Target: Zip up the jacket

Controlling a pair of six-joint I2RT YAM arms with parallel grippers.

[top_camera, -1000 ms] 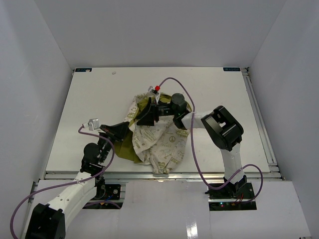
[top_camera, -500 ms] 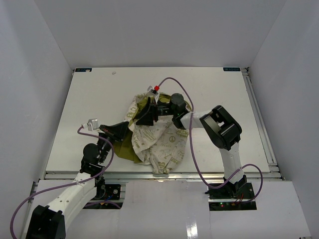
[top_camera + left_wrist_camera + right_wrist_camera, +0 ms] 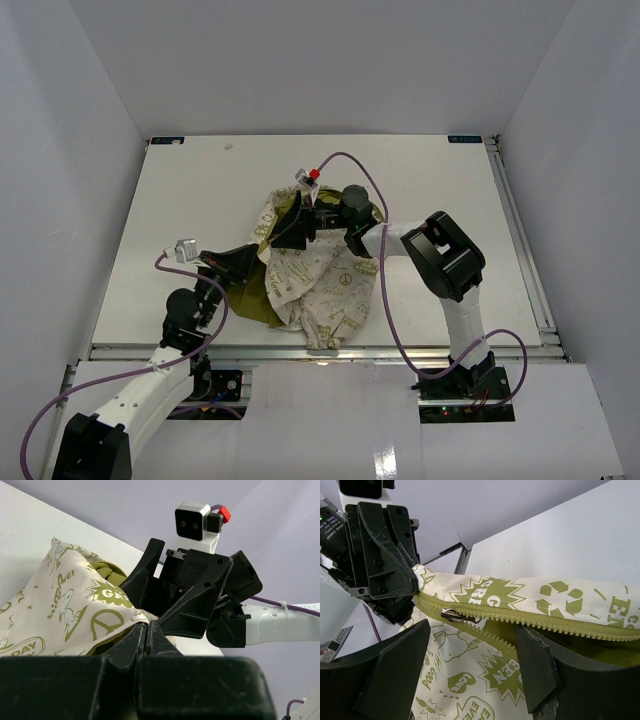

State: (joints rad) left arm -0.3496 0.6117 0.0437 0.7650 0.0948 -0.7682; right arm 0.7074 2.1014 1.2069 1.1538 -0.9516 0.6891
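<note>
The jacket [image 3: 318, 278], cream with olive prints, lies crumpled at the table's middle. My left gripper [image 3: 247, 263] is shut on its lower edge beside the zipper's bottom end; in the left wrist view the closed fingers [image 3: 141, 636] pinch the jacket [image 3: 60, 610]. My right gripper [image 3: 293, 226] hovers open over the jacket. In the right wrist view [image 3: 472, 630] its fingers straddle the olive zipper [image 3: 530, 620]. The metal slider [image 3: 451, 613] sits low on the zipper, near the left gripper [image 3: 382, 555]. The zipper's two halves spread apart to the slider's right.
The white table [image 3: 180, 200] is walled on three sides by white panels. A purple cable [image 3: 365, 185] arcs over the right arm. The raised table edge [image 3: 320, 350] runs just in front of the jacket.
</note>
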